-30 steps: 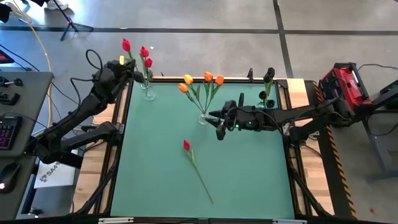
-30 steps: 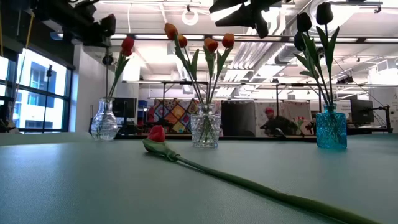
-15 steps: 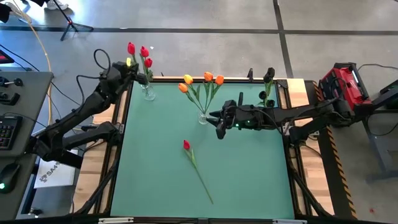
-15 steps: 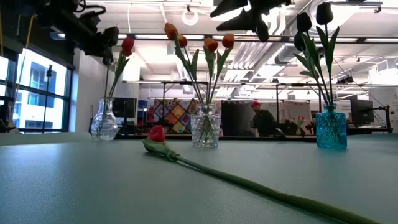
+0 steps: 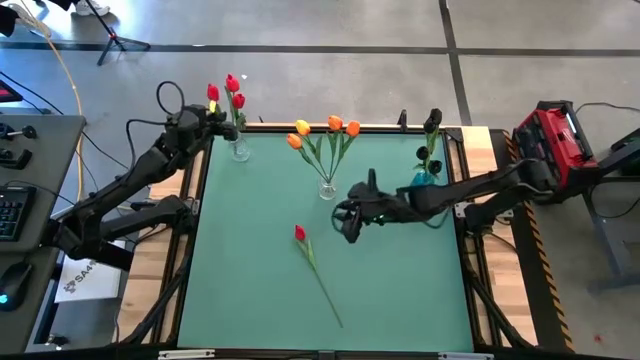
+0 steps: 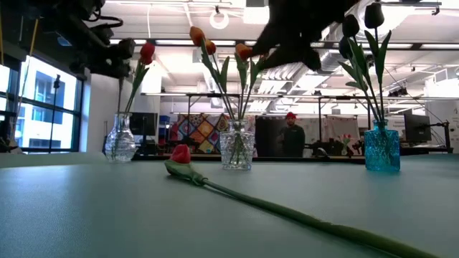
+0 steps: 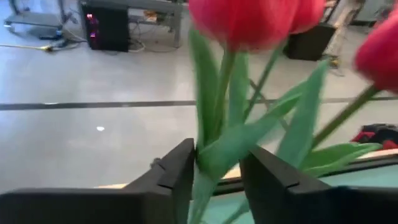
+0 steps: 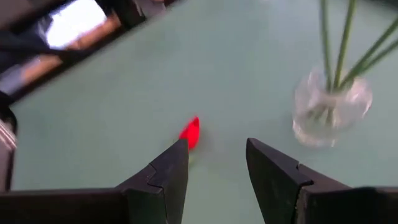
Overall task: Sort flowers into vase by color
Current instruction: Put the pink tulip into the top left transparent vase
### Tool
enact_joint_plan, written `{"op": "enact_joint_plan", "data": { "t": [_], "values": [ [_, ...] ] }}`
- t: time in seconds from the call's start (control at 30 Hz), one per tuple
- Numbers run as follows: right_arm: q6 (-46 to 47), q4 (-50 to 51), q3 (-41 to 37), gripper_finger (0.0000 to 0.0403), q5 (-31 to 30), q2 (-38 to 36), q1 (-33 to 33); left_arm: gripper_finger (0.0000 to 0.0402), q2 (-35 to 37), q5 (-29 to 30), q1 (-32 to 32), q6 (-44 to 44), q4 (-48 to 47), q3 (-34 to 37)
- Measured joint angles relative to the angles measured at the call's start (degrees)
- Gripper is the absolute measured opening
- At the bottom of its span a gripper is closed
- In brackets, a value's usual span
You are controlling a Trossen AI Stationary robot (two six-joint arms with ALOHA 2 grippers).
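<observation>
A clear vase (image 5: 238, 150) at the far left corner holds red tulips (image 5: 232, 82). My left gripper (image 7: 217, 155) stands open beside them, with one red tulip's stem (image 7: 208, 130) between its fingers. A middle clear vase (image 5: 327, 187) holds orange tulips (image 5: 335, 123), and a blue vase (image 6: 381, 148) holds dark ones (image 6: 373, 14). One red tulip (image 5: 299, 232) lies flat on the green mat, its stem running toward the near edge. My right gripper (image 5: 345, 222) hovers open just right of its head (image 8: 191, 132). My left gripper has the red tulip's stem (image 7: 205, 174) standing upright between its spread fingers, close against one finger (image 7: 180, 174), with a gap to the other finger. Whether the stem touches that finger, I cannot tell.
Green mat (image 5: 400, 290) lies bare on the near right side. A red case (image 5: 555, 135) sits beyond the table's right edge, a desk with a keyboard (image 5: 10, 210) beyond the left. A person (image 6: 290, 136) stands in the room behind.
My left gripper has moved down, and its red tulip's head has come down closer to the other two. My right gripper has moved from beside the middle vase toward the near edge, down toward the lying tulip's head.
</observation>
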State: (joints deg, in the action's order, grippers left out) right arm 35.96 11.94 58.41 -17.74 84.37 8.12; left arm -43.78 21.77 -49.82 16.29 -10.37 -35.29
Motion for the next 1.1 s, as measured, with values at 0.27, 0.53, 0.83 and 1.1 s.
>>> {"op": "enact_joint_plan", "data": {
  "t": [0.27, 0.53, 0.83, 1.1],
  "values": [
    [12.08, -0.66, 0.00, 0.0149, 4.29, 8.64, 0.02, 0.0165, 6.66, -4.86, 0.00, 1.19, -6.27, -0.02],
    [22.55, -4.71, 0.00, 0.0149, 10.75, 18.42, 0.22, 0.0175, 14.07, -8.54, -0.04, 1.65, -8.90, -0.64],
    [25.51, -19.48, 0.00, 0.0149, 16.94, 25.58, 0.55, 0.0148, 21.69, -16.96, 1.08, -1.87, -11.60, -8.30],
    [18.96, -26.71, 0.76, 0.0149, 21.77, 29.35, 0.77, 0.0113, 27.62, -23.16, 3.22, 0.22, -22.89, -9.92]
  ]
}}
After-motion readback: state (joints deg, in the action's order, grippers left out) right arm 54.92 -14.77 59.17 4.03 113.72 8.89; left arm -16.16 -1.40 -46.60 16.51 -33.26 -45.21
